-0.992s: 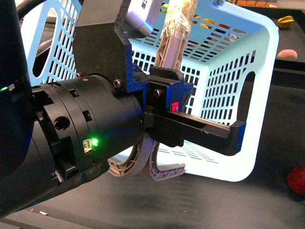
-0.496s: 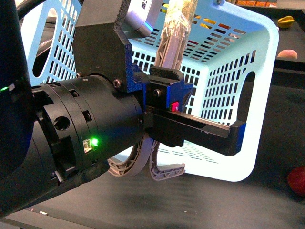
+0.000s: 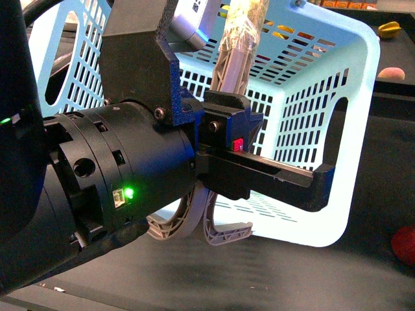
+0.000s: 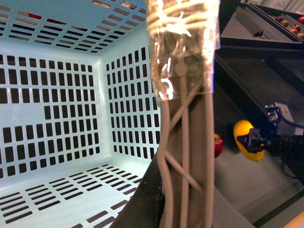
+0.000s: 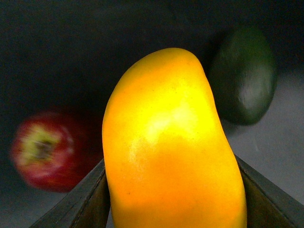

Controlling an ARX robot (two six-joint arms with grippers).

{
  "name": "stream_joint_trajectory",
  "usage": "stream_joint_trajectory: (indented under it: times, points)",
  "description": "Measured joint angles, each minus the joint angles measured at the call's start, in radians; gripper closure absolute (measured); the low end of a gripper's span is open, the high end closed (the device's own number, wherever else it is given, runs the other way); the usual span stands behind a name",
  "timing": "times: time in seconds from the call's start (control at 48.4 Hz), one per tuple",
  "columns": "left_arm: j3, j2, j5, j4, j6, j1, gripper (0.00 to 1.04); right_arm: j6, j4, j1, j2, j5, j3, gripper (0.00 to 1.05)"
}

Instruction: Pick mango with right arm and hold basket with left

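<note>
The mango (image 5: 166, 118) is squeezed between the two dark fingers of the right gripper (image 5: 170, 161), one on each side, so the jaws are closed on it. It is gripped around its fat middle, likely so that the smooth fruit cannot slip out. A red apple (image 5: 45, 149) and a dark green fruit (image 5: 243, 76) are seen near it.

In the front view the mango is not seen. The apple is found there at 4 o'clock from the basket (image 3: 353, 97).

The basket is seen at 2 o'clock from the left gripper (image 3: 201, 228). Its taped handle (image 4: 185, 118) is raised upright right by that gripper, likely so that the basket is steadied with its mouth open for the fruit. Whether the grey fingers are closed on the handle cannot be told, as that spot is hidden.
</note>
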Motion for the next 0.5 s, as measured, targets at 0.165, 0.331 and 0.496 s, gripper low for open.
stream_joint_trajectory:
  times: [0.165,0.331,0.496]
  points:
    - [0.000,0.000,0.000,0.000,0.000,0.000,0.99,0.015,-0.049,0.035,-0.182,-0.076,-0.072,0.41]
    - [0.000,0.000,0.000,0.000,0.000,0.000,0.99,0.028,-0.113,0.090,-0.370,-0.161,-0.138,0.41]
    - [0.000,0.000,0.000,0.000,0.000,0.000,0.99,0.047,-0.180,0.167,-0.573,-0.247,-0.188,0.41]
